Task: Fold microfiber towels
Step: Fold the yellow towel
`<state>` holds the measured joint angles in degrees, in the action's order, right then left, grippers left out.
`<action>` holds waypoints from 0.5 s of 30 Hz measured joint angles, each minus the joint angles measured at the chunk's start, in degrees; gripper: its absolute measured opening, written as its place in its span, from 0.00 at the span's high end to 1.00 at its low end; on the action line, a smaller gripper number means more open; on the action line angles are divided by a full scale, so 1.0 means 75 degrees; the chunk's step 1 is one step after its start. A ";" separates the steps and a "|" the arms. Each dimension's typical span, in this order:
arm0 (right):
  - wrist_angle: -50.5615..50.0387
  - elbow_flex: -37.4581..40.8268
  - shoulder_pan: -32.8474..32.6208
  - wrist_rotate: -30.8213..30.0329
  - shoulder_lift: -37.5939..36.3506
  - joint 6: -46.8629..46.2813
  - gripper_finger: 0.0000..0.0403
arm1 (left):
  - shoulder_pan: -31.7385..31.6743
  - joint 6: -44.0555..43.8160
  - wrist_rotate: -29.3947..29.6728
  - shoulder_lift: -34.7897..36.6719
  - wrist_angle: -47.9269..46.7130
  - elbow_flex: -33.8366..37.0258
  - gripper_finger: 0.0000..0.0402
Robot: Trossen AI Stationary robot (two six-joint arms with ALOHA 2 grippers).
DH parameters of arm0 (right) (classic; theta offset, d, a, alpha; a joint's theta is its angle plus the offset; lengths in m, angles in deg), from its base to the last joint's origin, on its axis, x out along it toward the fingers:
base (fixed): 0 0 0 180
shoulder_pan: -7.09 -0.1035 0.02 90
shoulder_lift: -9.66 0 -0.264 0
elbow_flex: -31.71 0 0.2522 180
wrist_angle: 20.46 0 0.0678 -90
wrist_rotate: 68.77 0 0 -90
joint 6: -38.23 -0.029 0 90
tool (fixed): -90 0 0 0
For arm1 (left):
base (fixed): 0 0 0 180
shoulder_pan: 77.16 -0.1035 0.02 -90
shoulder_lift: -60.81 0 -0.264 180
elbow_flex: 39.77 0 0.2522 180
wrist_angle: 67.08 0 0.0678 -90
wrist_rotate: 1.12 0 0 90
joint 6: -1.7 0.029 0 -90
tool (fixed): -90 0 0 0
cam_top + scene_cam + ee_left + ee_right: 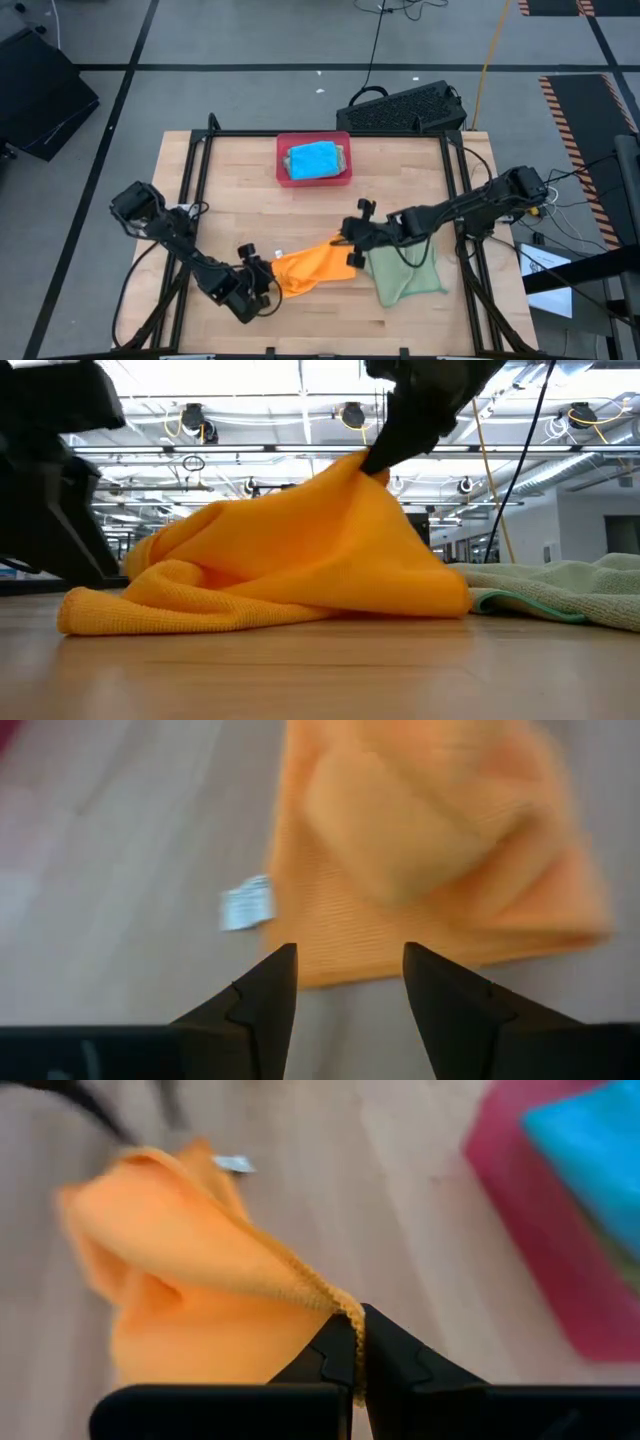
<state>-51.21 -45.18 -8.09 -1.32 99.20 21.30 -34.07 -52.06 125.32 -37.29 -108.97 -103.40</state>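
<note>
1. The left gripper (345, 982) stands spread and empty just short of the orange towel (305, 268), probably freed to take a new edge.
2. The right gripper (352, 1348) is pinched on that towel's corner, lifting it for a fold; the green towel (405, 272) waits beside it.

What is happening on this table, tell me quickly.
The right gripper is shut on an edge of the soft orange microfiber towel, lifting it off the wooden table. The left gripper is open beside the towel's other end, holding nothing. A pale green towel lies crumpled nearby, and a folded blue towel sits in the rigid pink-red tray.
</note>
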 joint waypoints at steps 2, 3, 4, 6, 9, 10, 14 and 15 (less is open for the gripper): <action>-0.0279 0.0000 0.0195 -0.0008 -0.0094 0.0063 0.99 | 0.0112 -0.0374 0.0031 0.0001 0.0460 0.0000 0.54; -0.0437 0.0000 0.0279 -0.0013 -0.0138 0.0122 0.99 | 0.0157 -0.0483 0.0151 -0.0003 0.0780 0.0000 0.54; -0.0530 0.0000 0.0370 -0.0020 -0.0164 0.0174 0.99 | 0.0188 -0.0568 0.0344 -0.0021 0.1161 0.0000 0.54; -0.0685 0.0000 0.0539 -0.0010 -0.0226 0.0298 0.99 | 0.0198 -0.0726 0.0784 -0.0092 0.1766 -0.0012 0.54; -0.0677 -0.0003 0.0693 0.0012 -0.0258 0.0474 0.99 | 0.0116 -0.0799 0.1284 -0.0370 0.2353 -0.0012 0.54; -0.0688 -0.0003 0.0717 0.0015 -0.0257 0.0553 0.99 | 0.0064 -0.0785 0.1380 -0.0482 0.2503 -0.0009 0.54; -0.0690 -0.0003 0.0735 0.0044 -0.0255 0.0750 0.99 | -0.0195 -0.0617 0.1587 -0.0934 0.3221 -0.0008 0.54; -0.0688 -0.0003 0.0738 0.0046 -0.0255 0.0764 0.99 | -0.0259 -0.0623 0.1677 -0.1018 0.3348 -0.0006 0.54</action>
<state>-56.37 -45.20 -2.56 -0.97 97.29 27.03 -36.02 -56.73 137.90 -44.92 -83.86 -103.44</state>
